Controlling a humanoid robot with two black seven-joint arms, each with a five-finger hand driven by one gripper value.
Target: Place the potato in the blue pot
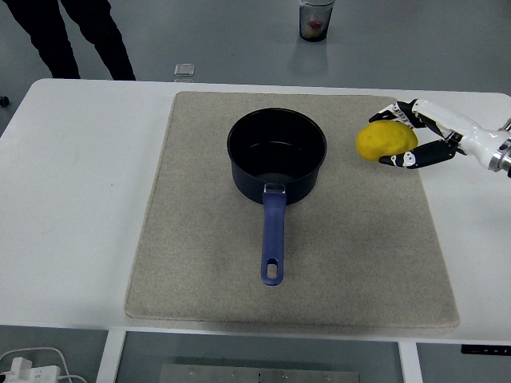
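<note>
The yellow potato (385, 140) is held in my right hand (403, 137), which comes in from the right edge with its fingers curled around it. The potato is lifted a little above the mat, to the right of the blue pot (277, 155). The pot stands upright and empty on the mat's far middle, its blue handle (272, 236) pointing toward the near edge. My left hand is out of view.
A beige mat (335, 263) covers the middle of the white table (72, 207). A small clear object (184, 72) sits on the floor just beyond the table's far edge. A person's legs (76, 32) show at top left, and a cup (316, 19) stands on the floor beyond.
</note>
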